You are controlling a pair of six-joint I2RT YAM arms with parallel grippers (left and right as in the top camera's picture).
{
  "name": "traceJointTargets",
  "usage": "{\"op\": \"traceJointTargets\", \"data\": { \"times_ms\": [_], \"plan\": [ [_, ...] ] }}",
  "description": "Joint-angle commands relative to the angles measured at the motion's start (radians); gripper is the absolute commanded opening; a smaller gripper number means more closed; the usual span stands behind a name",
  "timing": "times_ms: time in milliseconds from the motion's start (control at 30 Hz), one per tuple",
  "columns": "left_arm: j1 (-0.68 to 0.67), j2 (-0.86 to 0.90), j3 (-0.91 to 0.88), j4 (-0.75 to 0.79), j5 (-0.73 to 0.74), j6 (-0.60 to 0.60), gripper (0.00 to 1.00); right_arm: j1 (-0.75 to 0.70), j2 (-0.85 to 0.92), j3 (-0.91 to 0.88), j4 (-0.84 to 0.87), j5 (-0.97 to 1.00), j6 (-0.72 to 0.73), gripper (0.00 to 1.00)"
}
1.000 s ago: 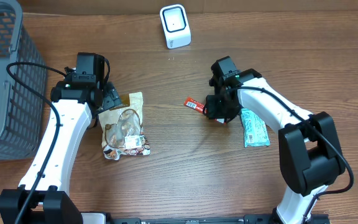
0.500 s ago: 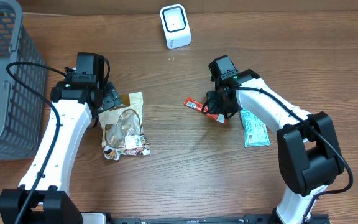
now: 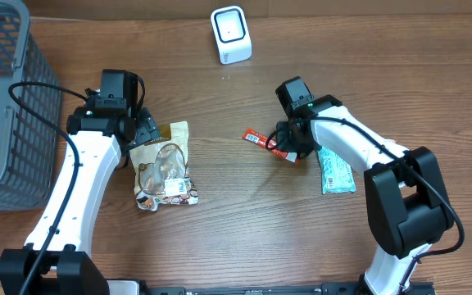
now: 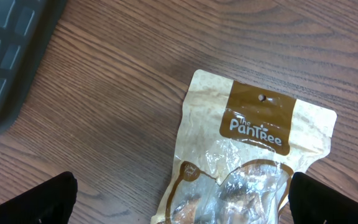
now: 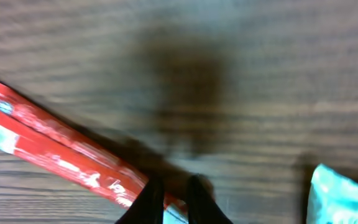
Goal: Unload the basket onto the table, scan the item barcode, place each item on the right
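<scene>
A thin red snack packet (image 3: 260, 138) lies on the wooden table left of my right gripper (image 3: 286, 151). In the right wrist view the packet (image 5: 48, 146) runs diagonally, and its lower end sits between the narrow jaws of my right gripper (image 5: 171, 200), which is shut on it. The white barcode scanner (image 3: 231, 34) stands at the back centre. My left gripper (image 3: 141, 131) hovers open over the top of a tan Pantree snack bag (image 3: 164, 168). In the left wrist view the bag (image 4: 247, 155) lies between the widely spread fingers (image 4: 48, 199).
A teal packet (image 3: 334, 168) lies under the right arm, its corner (image 5: 344, 196) showing beside the right fingers. A grey mesh basket (image 3: 2, 106) fills the left edge of the table, and its wall (image 4: 11, 50) shows in the left wrist view.
My right gripper shifted slightly right along the red packet and closed its jaws on the packet's right end. The left arm and the Pantree bag have not moved.
</scene>
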Motion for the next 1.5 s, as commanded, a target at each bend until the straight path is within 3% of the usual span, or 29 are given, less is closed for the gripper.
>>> {"op": "traceJointTargets", "data": {
  "times_ms": [0, 367, 600, 900, 1067, 1467],
  "plan": [
    [-0.001, -0.020, 0.017, -0.002, 0.000, 0.008, 1.00, -0.003, 0.007, -0.035, -0.005, -0.008, 0.056, 0.13],
    [-0.001, -0.020, 0.017, -0.002, 0.000, 0.008, 1.00, -0.001, 0.006, -0.012, -0.005, -0.242, 0.041, 0.11],
    [-0.001, -0.020, 0.017, -0.002, 0.000, 0.008, 1.00, -0.001, 0.005, 0.032, -0.016, -0.255, -0.016, 0.13],
    [-0.001, -0.020, 0.017, -0.002, 0.000, 0.008, 1.00, 0.044, -0.025, 0.200, -0.235, -0.230, -0.106, 0.16],
    [-0.001, -0.020, 0.017, -0.002, 0.000, 0.008, 1.00, 0.077, -0.015, 0.157, -0.249, -0.168, -0.110, 0.16],
    [-0.001, -0.020, 0.017, -0.002, 0.000, 0.008, 1.00, 0.097, -0.014, -0.028, -0.074, -0.095, -0.122, 0.20]
  ]
}}
